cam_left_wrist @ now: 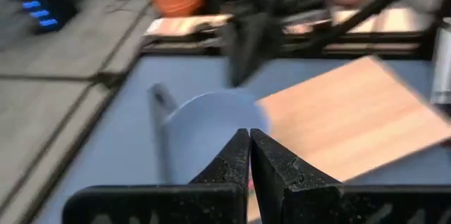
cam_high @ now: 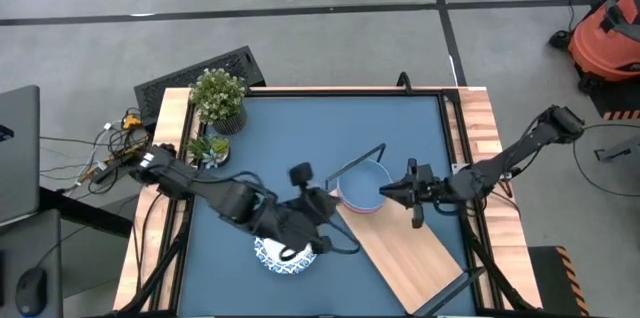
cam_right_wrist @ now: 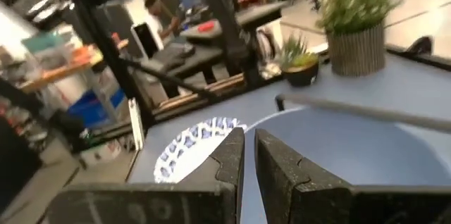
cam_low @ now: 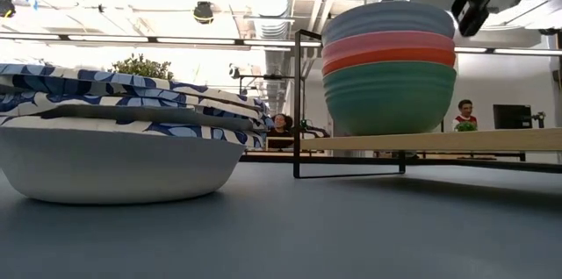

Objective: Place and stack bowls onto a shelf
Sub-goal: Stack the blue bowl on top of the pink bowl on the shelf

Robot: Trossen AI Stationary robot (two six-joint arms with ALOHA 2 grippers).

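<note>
A stack of bowls [cam_low: 389,64], pale blue over pink, red and green, stands on the light-wood shelf [cam_high: 410,248] by its black wire frame [cam_high: 362,158]; from above the pale blue top bowl [cam_high: 363,188] shows, with a pink edge below it. Stacked blue-and-white patterned bowls [cam_low: 123,139] rest on the blue table [cam_high: 285,255], partly under my left arm. My left gripper [cam_high: 327,204] is shut and empty, just left of the stack [cam_left_wrist: 211,111]. My right gripper [cam_high: 385,193] is slightly open at the stack's right rim, seen above it in the low view [cam_low: 472,14]. My right gripper comes level from the table's right side at the pale blue bowl's right rim [cam_high: 382,191]. I cannot tell whether its fingers touch the rim.
Two potted green plants [cam_high: 218,98] [cam_high: 208,150] stand at the table's far left. Bare board lies toward the shelf's near right end [cam_left_wrist: 366,111]. People show in the room beyond [cam_low: 464,114].
</note>
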